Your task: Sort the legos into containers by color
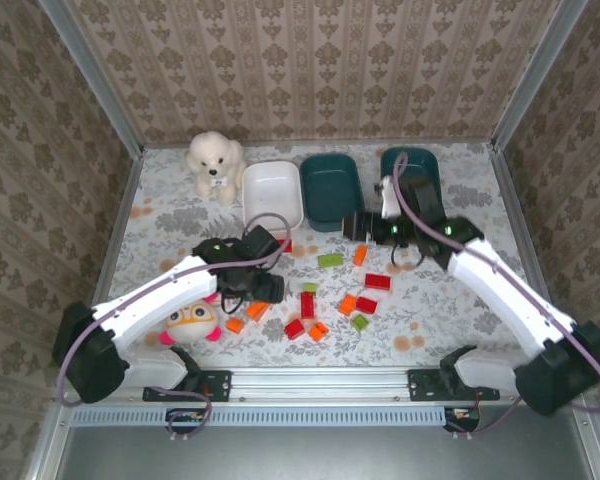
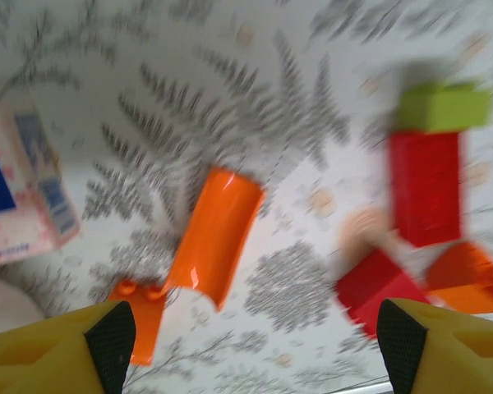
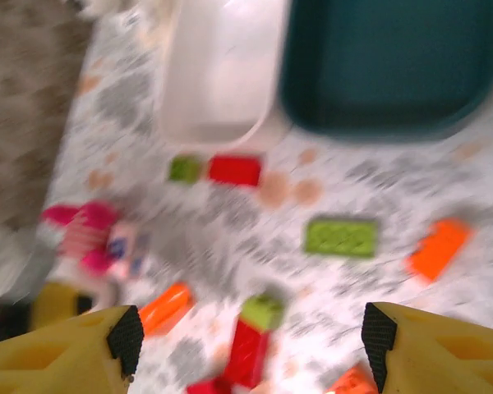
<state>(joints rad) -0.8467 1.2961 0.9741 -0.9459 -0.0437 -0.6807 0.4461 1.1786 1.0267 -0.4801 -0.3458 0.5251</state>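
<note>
Legos [image 1: 307, 304] in red, orange and lime green lie loose on the tabletop [image 1: 170, 215] in the middle of the top view, none of them in a bin as far as can be seen. Nearest the bases, the left tool [image 2: 255, 328] hangs spread over the lower-left end of the scatter, with nothing between its fingers [image 2: 107, 341]. In its wrist view a curved orange piece [image 2: 218, 234] lies just ahead of the tips, a little left of centre. Its long axis slants from lower left to upper right, so a pinch would likely need the wrist turned across it. A small orange brick [image 2: 140, 316] sits at its lower end, seemingly touching. The left arm is clearly the nearer one. Farther up, the right tool [image 3: 251, 336] is spread too and empty, above a green plate [image 3: 341, 236]. Beyond stand the white bin [image 1: 272, 190], the middle teal bin [image 1: 330, 185] and the right teal bin [image 1: 428, 162], the last partly covered by the right arm. Both wrist views are blurred, so studs and edges are hard to read.
</note>
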